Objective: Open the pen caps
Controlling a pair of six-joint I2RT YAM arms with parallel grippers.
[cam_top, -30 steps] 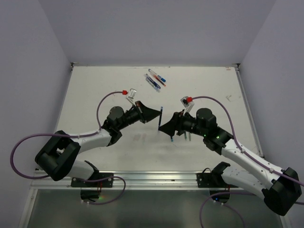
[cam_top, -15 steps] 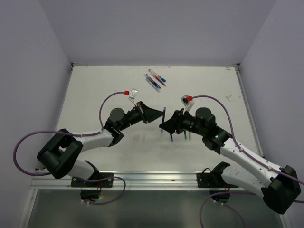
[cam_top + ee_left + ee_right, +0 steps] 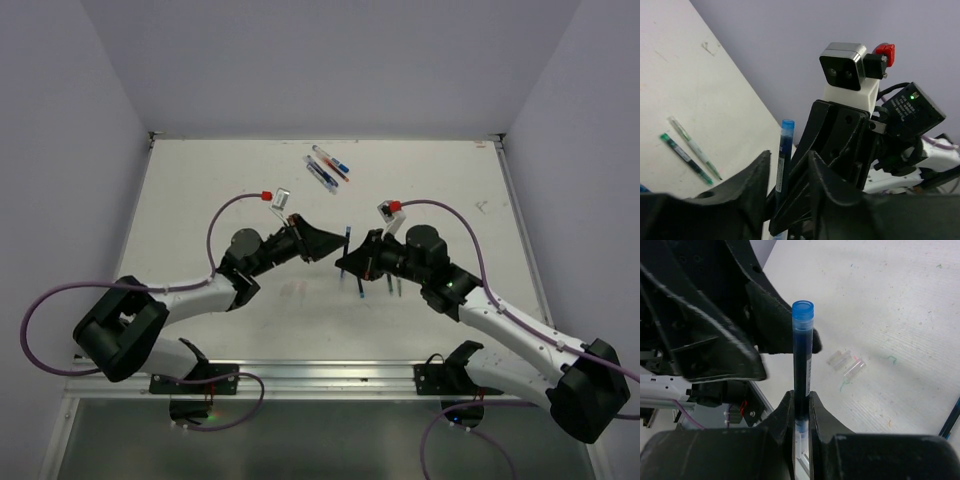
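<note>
The right gripper [image 3: 801, 400] has its jaws clamped on the pen [image 3: 802, 355], long axis straight out, blue end outermost. The left gripper [image 3: 788, 165] has its jaws apart, seemingly flanking it.

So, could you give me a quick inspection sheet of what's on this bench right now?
Surface: white table, faint ink marks.
Job's things: blue pen upright, blue cap on top; spare pens at the far edge; three loose pens lying flat.
Clutter: two small clear bits on the table.
Grippers: right gripper shut on the blue pen; left gripper open, pen seen between its fingers.
Cables: purple cables loop off both arms.
Surroundings: plain lilac walls.
</note>
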